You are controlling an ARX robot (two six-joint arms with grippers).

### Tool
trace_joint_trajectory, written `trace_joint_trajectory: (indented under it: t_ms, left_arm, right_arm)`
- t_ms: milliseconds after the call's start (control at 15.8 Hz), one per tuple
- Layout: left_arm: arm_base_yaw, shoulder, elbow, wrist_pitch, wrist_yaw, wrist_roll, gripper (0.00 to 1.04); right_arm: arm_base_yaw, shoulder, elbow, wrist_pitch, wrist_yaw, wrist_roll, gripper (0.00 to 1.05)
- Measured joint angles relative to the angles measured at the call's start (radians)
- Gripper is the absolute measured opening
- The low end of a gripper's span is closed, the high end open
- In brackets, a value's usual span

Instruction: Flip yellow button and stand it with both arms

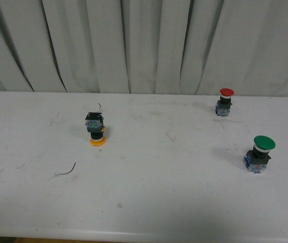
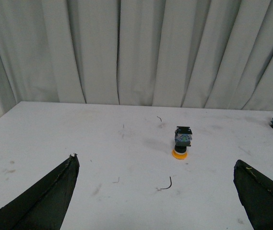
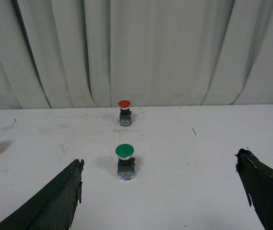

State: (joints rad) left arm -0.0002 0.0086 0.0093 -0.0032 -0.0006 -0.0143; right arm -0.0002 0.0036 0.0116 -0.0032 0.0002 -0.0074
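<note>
Only my wrist cameras catch my fingers: left gripper [image 2: 155,162] and right gripper [image 3: 160,158] both gape wide, holding nothing. The front view gives the table [image 1: 159,212] layout: the yellow button [image 1: 96,130] rests cap-down at nine o'clock, the red button [image 1: 225,101] at two and the green button [image 1: 259,153] at four.

On the white table [image 1: 159,202] we see a red-capped button [image 1: 226,101] upright at two o'clock, a green-capped button [image 1: 259,153] at four, and a wire scrap [image 1: 67,170] at eight.
</note>
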Motion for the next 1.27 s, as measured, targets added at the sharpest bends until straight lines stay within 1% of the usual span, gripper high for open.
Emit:
trace_joint_trajectory:
  t_ms: [1269]
  left_arm:
    - [0.000,0.000,0.000,0.000,0.000,0.000,0.98]
  right_arm:
    - [0.000,0.000,0.000,0.000,0.000,0.000,0.98]
